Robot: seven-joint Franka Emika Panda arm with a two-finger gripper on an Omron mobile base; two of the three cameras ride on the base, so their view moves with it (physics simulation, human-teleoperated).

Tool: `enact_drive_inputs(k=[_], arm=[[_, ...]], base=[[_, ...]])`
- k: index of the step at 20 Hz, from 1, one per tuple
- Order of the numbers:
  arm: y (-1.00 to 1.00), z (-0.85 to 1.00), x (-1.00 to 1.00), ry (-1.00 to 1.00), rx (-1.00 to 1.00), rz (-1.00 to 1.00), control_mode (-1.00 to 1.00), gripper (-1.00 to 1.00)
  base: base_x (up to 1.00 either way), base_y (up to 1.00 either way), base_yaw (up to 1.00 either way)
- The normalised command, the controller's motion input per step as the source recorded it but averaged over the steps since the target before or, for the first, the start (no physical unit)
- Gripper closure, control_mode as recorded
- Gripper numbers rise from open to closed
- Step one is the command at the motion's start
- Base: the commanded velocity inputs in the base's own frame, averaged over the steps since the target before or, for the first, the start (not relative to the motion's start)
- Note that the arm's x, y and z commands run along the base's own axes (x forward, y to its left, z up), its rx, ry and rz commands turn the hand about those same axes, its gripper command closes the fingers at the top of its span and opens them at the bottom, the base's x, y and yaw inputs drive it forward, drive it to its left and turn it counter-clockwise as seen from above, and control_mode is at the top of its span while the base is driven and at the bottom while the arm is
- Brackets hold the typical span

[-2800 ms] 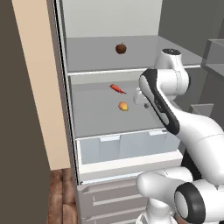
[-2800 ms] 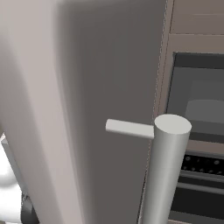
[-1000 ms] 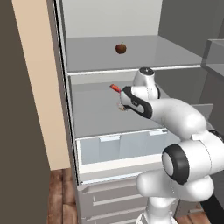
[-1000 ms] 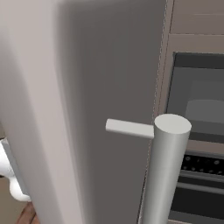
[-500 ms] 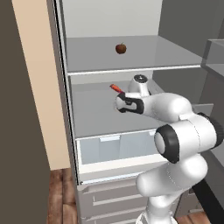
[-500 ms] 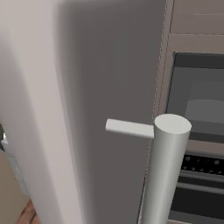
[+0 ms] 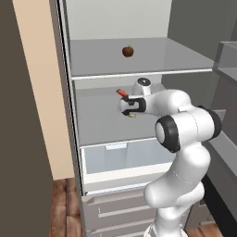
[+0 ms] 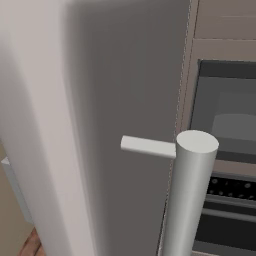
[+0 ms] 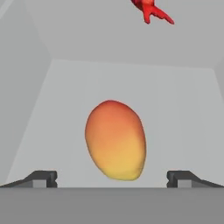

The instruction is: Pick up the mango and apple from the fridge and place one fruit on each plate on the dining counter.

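The fridge (image 7: 69, 139) stands open. On its upper shelf sits the dark red apple (image 7: 128, 51). My gripper (image 7: 129, 108) reaches into the middle shelf, level with the mango, of which a yellow sliver (image 7: 133, 115) peeks out under the hand. In the hand view the orange-yellow mango (image 9: 116, 140) lies on the pale shelf straight ahead, and the gripper (image 9: 111, 178) is open, its fingertips (image 9: 43, 178) wide on either side without touching the fruit. The plates and the dining counter are out of view.
A thin red pepper-like item (image 7: 121, 93) (image 9: 151, 11) lies just behind the mango. Below the shelf are the translucent crisper drawer (image 7: 125, 157) and grey lower drawers (image 7: 115, 213). The fridge door with its bar handle (image 8: 190, 200) fronts the right base view, the wall oven (image 8: 227, 150) beside it.
The arm has swung from outside the fridge into the middle shelf and the hand has closed in on the mango from the right. The jaws have stayed open.
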Motion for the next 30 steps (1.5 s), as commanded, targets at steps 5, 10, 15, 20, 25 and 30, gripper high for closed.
enact_drive_inputs(k=[5, 10, 15, 20, 25, 30], arm=[[0.02, -0.18, 0.44, 0.00, 0.00, 0.00, -1.00, -1.00], [0.10, -0.28, 0.16, 0.00, -0.05, 0.00, -1.00, -1.00], [0.00, -0.34, 0.00, 0.00, -0.06, 0.00, -1.00, -1.00], [0.00, -0.35, 0.02, 0.01, -0.02, 0.00, -1.00, -1.00], [0.00, -0.58, 0.00, 0.11, 0.00, 0.00, -1.00, 1.00], [-0.18, -0.73, -0.16, 0.12, 0.00, -0.10, -1.00, 1.00]], base=[[0.00, 0.00, 0.00], [0.00, 0.00, 0.00], [0.00, 0.00, 0.00], [0.00, 0.00, 0.00], [0.00, 0.00, 0.00], [0.00, 0.00, 0.00]])
